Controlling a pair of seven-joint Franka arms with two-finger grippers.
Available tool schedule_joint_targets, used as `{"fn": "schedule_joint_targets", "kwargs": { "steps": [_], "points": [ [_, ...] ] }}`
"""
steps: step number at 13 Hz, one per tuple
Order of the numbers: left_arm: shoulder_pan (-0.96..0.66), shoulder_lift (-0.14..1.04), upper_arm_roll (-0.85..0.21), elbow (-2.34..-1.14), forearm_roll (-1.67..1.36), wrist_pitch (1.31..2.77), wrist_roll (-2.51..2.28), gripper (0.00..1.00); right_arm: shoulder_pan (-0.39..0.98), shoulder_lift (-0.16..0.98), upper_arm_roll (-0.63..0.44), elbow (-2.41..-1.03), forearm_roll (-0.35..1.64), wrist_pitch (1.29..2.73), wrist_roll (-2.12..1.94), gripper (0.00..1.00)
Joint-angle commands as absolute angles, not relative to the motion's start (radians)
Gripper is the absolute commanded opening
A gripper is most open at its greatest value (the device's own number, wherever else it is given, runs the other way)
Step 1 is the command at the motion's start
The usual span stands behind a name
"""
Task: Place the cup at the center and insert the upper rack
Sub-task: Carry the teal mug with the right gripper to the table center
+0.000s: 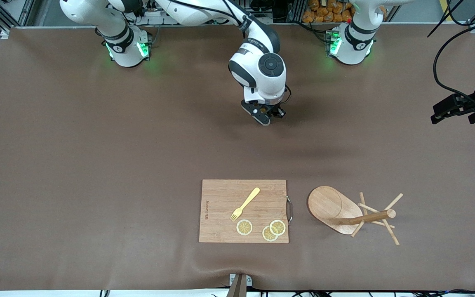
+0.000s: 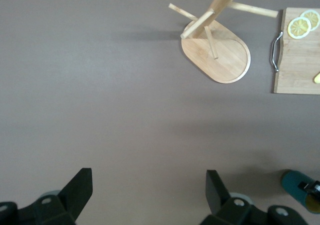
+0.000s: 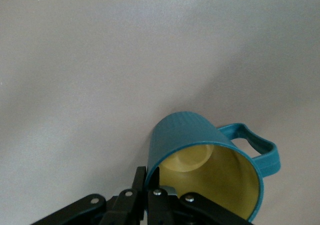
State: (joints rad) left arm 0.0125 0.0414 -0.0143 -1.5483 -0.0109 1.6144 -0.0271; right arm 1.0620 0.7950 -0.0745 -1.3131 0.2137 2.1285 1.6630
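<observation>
My right gripper (image 1: 262,115) is low over the bare mat in the middle of the table, shut on the rim of the teal cup (image 3: 200,150), one finger inside and one outside. The cup is tipped and shows its yellow inside and loop handle. My hand hides it in the front view; it also shows in the left wrist view (image 2: 300,187). The wooden mug tree (image 1: 336,210) stands upright beside the cutting board; it also shows in the left wrist view (image 2: 217,55). My left gripper (image 1: 452,117) is open and empty over the table's end (image 2: 148,182).
A rectangular wooden cutting board (image 1: 221,198) with a metal handle lies near the front edge. On it are a yellow fork (image 1: 245,203) and three lemon slices (image 1: 244,227). Black cables hang near the left arm's end.
</observation>
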Motion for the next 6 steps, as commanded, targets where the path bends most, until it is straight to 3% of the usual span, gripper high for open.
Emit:
{"fn": "schedule_joint_targets", "kwargs": {
  "steps": [1,6],
  "points": [
    [0.017,0.035,-0.017,-1.542,-0.017,1.605,-0.06,1.0,1.069,0.813,-0.083,-1.282,0.212,2.115,1.681,0.0],
    [0.008,0.038,-0.026,-1.542,-0.017,1.606,-0.058,1.0,1.062,0.821,-0.086,-1.284,0.195,2.12,1.758,0.0]
  ]
}}
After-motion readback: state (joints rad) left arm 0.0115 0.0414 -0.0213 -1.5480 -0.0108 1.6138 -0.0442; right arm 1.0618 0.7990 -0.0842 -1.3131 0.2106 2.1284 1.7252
